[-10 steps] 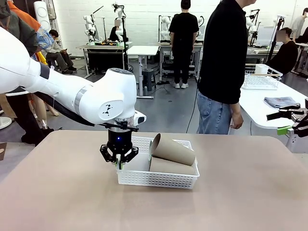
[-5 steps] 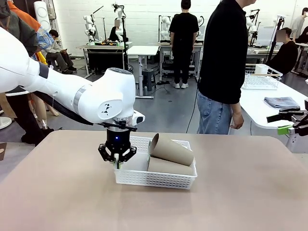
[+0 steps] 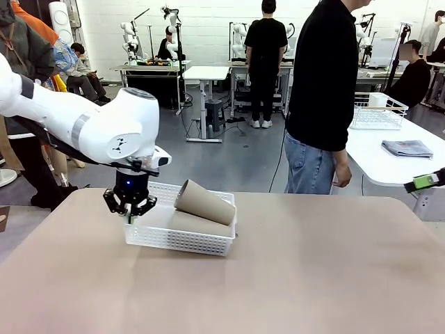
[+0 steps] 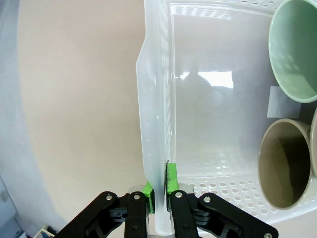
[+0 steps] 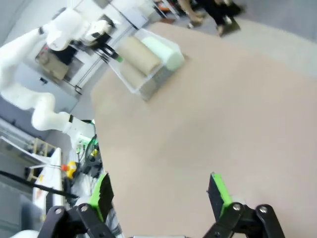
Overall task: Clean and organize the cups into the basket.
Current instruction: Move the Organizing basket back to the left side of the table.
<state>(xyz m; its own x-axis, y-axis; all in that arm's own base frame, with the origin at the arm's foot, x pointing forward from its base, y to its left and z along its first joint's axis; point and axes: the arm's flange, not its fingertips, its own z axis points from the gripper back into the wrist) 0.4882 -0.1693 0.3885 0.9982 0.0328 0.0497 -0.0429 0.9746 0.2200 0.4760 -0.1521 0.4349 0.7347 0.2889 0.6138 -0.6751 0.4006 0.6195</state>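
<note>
One white basket point(image 3: 177, 240) sits on the one tabletop point(image 3: 313, 278). In it lie three cups: two tan ones stacked point(image 3: 204, 202) and point(image 3: 201, 225), and one mint green point(image 4: 294, 49). Two tools are about: one point(image 3: 129, 214) at the basket's rim, the other point(image 5: 158, 196) well apart over bare tabletop.

Grey floor point(image 3: 229, 156), white back wall point(image 3: 201, 28), white tables point(image 3: 206, 72) under bright lab light.
</note>
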